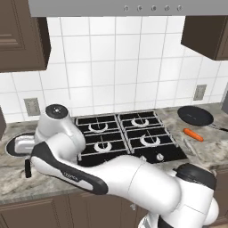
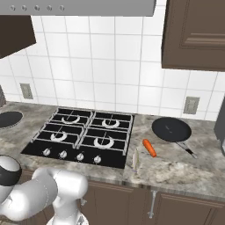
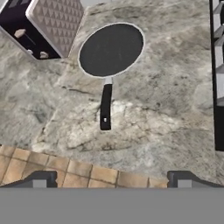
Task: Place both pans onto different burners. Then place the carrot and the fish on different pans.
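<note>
One black pan (image 3: pixel 111 49) lies on the counter left of the cooktop, its short handle (image 3: pixel 106 107) pointing toward the counter's front edge. My gripper (image 3: pixel 111 181) hangs open above the front edge, in line with that handle and clear of it. The same pan (image 1: pixel 15 144) is partly hidden behind my arm and appears again at the left edge (image 2: pixel 9 119). The second pan (image 2: pixel 171 129) rests on the counter right of the burners (image 2: pixel 103 141). The orange carrot (image 2: pixel 150 147) and the pale fish (image 2: pixel 135 160) lie in front of it. All burners (image 1: pixel 144 139) are bare.
A boxy dark appliance with a textured side (image 3: pixel 50 24) stands beside the left pan. The cooktop's edge (image 3: pixel 218 65) runs along the right of the hand view. Tiled floor (image 3: pixel 87 173) shows below the counter edge. Wall cabinets (image 2: pixel 197 35) hang above.
</note>
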